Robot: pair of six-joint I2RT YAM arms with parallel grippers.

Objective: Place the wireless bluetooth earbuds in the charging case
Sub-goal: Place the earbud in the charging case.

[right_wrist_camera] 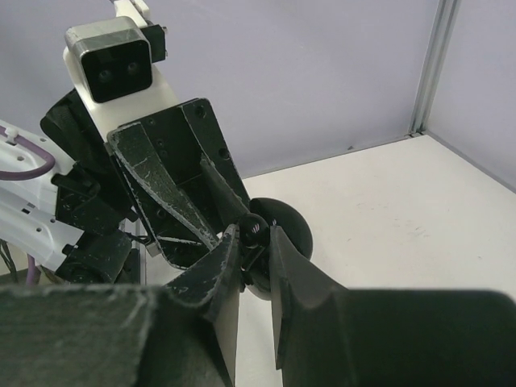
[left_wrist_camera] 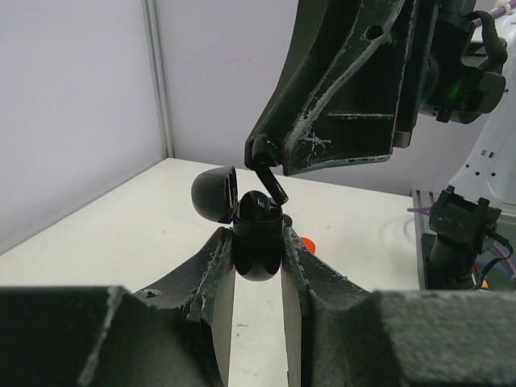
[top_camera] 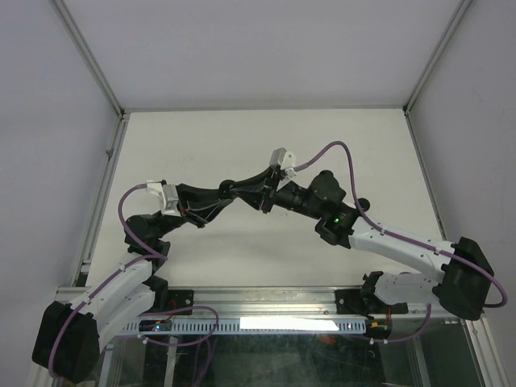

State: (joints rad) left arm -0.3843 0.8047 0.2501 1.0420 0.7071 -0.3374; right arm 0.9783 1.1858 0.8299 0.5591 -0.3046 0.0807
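Pinching earbud (left_wrist_camera: pixel 270 179) above end effector-held case (left_wrist_camera: pixel 258 242)

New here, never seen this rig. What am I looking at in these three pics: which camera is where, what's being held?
Two robot arms are bolted at the near edge of a white table. The wide picture comes from a fixed camera above and behind them; the other two come from cameras on each wrist, looking along that arm's own fingers.

The left gripper is shut on a small black charging case, whose lid is flipped open. The right gripper reaches in from the other side, pinching a black earbud just above the case opening, not yet seated. In the right wrist view the same earbud sits between that gripper's fingertips.

On the table below, a round black thing shows beside the right arm, and a small orange-red thing, too hidden to identify.
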